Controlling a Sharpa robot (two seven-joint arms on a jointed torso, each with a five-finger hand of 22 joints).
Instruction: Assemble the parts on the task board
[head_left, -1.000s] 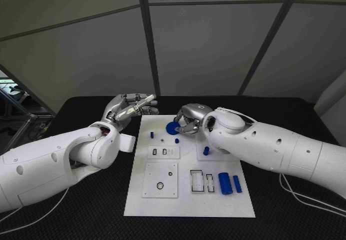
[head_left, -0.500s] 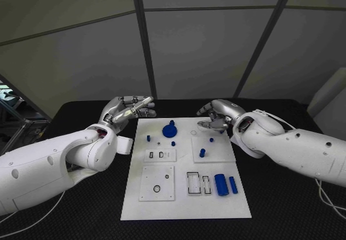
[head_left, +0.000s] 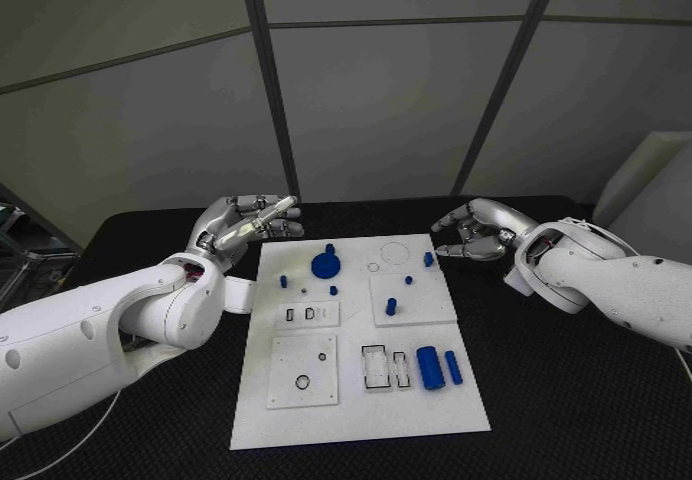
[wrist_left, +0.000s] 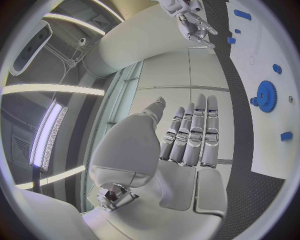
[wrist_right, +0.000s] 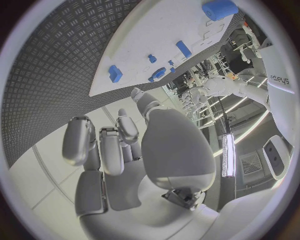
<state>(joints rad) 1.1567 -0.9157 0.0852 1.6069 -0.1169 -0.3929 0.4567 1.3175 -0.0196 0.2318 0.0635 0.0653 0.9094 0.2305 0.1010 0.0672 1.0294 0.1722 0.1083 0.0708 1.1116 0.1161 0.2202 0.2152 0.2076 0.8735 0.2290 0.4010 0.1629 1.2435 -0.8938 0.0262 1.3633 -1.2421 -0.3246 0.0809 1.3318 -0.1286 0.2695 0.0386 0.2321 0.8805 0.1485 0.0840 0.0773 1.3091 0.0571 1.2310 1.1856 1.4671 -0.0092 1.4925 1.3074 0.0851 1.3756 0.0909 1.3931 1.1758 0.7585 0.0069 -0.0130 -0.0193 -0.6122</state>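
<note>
L hand: silver left hand (head_left: 242, 222) raised off the far-left corner of the flat white rectangular task board (head_left: 361, 400); fingers (wrist_left: 194, 130) straight, close together, holding nothing
R hand: silver right hand (head_left: 479, 232) over black table (head_left: 577, 400) just past board's far-right corner; fingers (wrist_right: 100, 145) curled in, apart, nothing held
Gear: round blue toothed gear part (head_left: 326, 265) on board's far end, betw. the two hands, nearer L fingertips; touching neither
Small parts: short blue peg (head_left: 428, 259) near R fingertips, on the board; other small blue pieces scattered mid-board
Near end: thick blue cylinder (head_left: 428, 366) w/ thin blue bar (head_left: 453, 367) just beside it, well apart from both hands' fingers
</note>
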